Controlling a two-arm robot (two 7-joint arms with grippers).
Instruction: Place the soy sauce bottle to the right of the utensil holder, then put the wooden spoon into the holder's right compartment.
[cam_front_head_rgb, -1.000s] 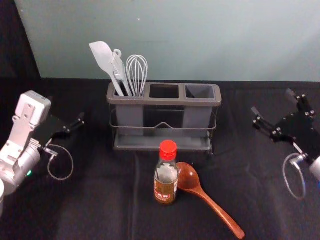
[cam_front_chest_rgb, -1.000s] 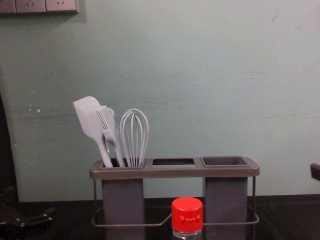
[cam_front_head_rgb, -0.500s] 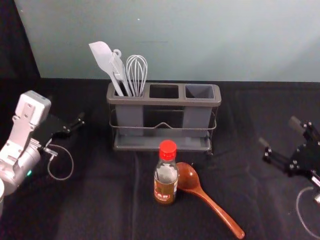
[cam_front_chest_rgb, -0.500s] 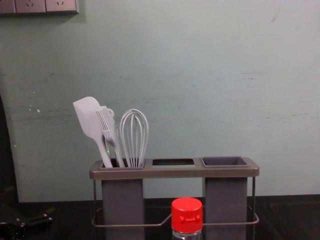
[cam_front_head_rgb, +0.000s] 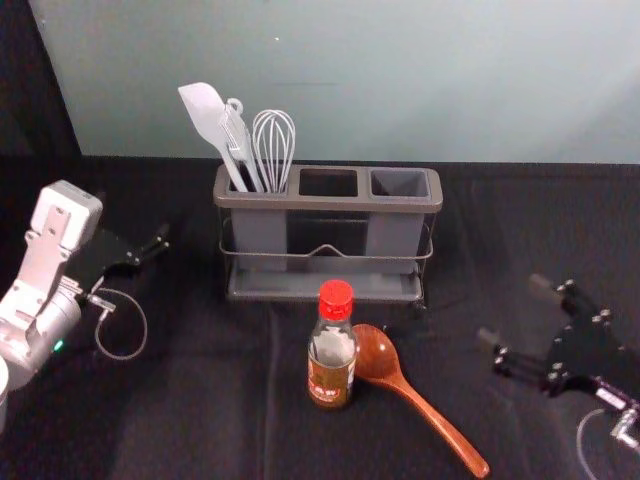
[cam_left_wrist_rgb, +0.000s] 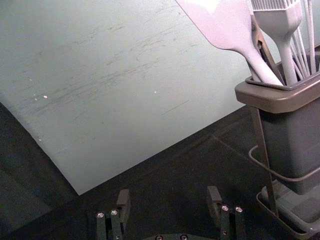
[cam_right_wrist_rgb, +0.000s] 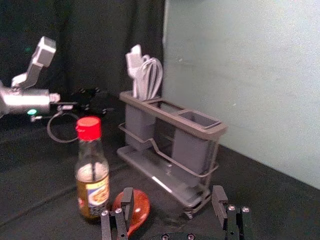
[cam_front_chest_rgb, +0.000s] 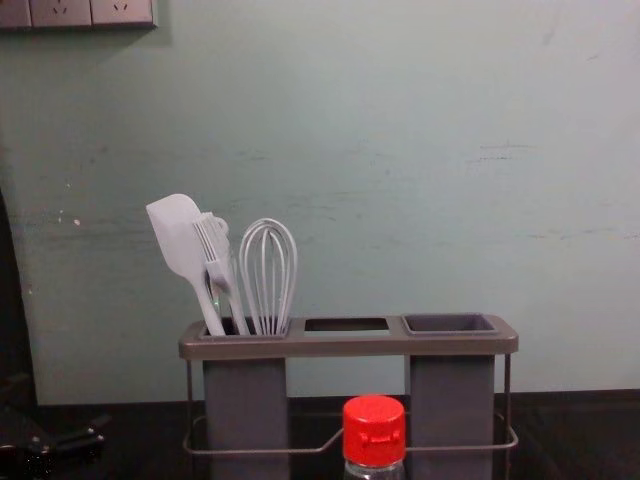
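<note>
In the head view my right gripper (cam_front_head_rgb: 518, 311) is open at the right, to the right of the spoon and bottle, touching neither. My right gripper (cam_right_wrist_rgb: 172, 197) also shows open in its wrist view. The red-capped soy sauce bottle (cam_front_head_rgb: 332, 362) stands upright in front of the utensil holder (cam_front_head_rgb: 330, 202). The wooden spoon (cam_front_head_rgb: 425, 407) lies just right of the bottle, bowl toward the holder, handle slanting to the front right. The holder's right compartment (cam_front_head_rgb: 400, 184) is empty. My left gripper (cam_front_head_rgb: 152, 252) is parked at the left; in its wrist view the left gripper (cam_left_wrist_rgb: 169, 200) is open.
White utensils, a spatula (cam_front_head_rgb: 207, 118) and a whisk (cam_front_head_rgb: 273, 145) among them, stand in the holder's left compartment. Behind the black-covered table (cam_front_head_rgb: 200, 400) rises a pale green wall (cam_front_head_rgb: 400, 80). Dark cloth hangs at the far left.
My right gripper first shifted toward the front and right, then came back leftward, nearer the spoon, ending lower in the head view. The left arm, bottle, spoon and holder have stayed put.
</note>
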